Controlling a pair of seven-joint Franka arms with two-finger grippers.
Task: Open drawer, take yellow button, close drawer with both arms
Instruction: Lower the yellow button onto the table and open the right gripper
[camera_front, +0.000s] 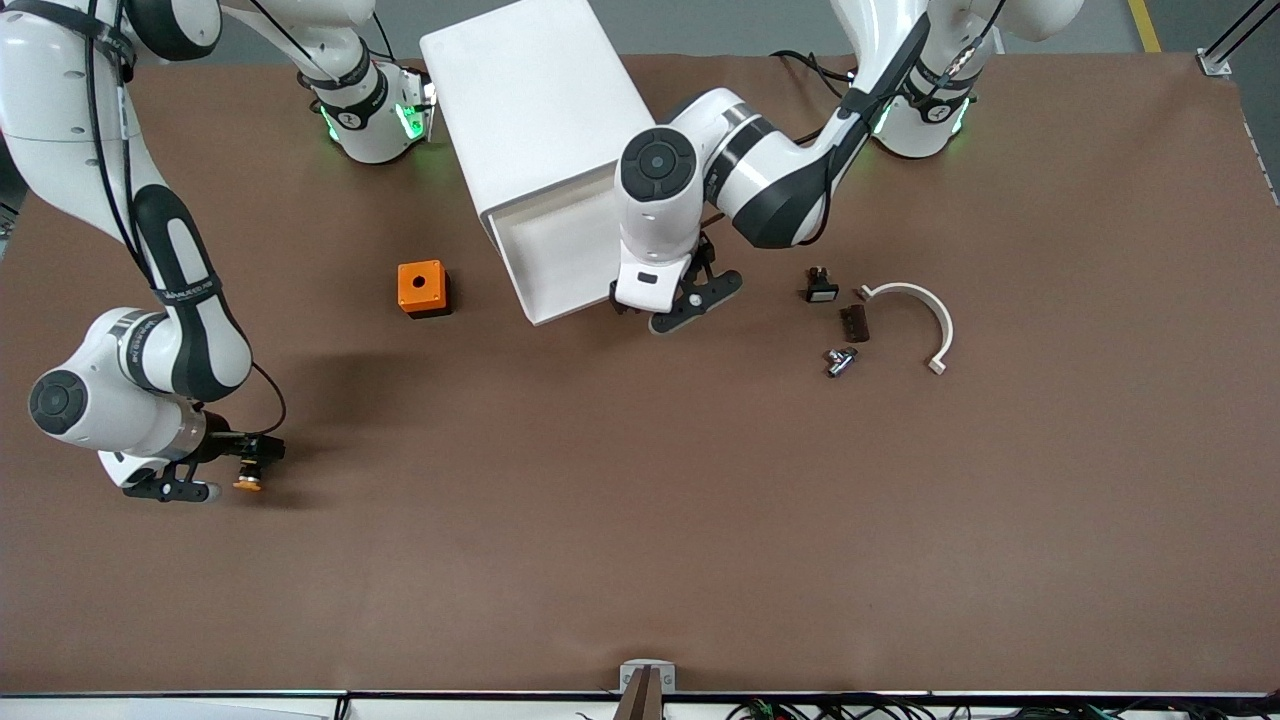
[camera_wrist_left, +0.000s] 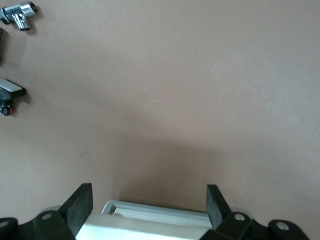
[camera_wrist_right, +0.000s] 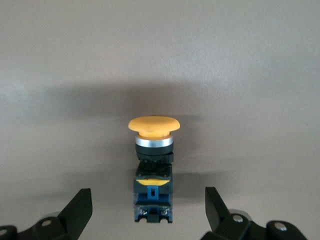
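Observation:
The white cabinet (camera_front: 530, 100) stands at the robots' edge of the table, and its uppermost drawer (camera_front: 560, 250) is pulled out toward the front camera. My left gripper (camera_front: 630, 305) is open at the drawer's front edge. The white front rim (camera_wrist_left: 160, 215) lies between its fingers (camera_wrist_left: 80, 205) without touching them. The button (camera_front: 247, 483), with orange cap, silver ring and black-and-blue body, lies on its side on the table near the right arm's end. My right gripper (camera_front: 245, 470) is open around the button (camera_wrist_right: 152, 165), its fingers (camera_wrist_right: 80, 207) well apart from it.
An orange box with a round hole (camera_front: 423, 288) sits beside the drawer toward the right arm's end. Toward the left arm's end lie a small black part with a white face (camera_front: 820, 287), a brown piece (camera_front: 854, 323), a metal fitting (camera_front: 840, 360) and a white curved clip (camera_front: 920, 310).

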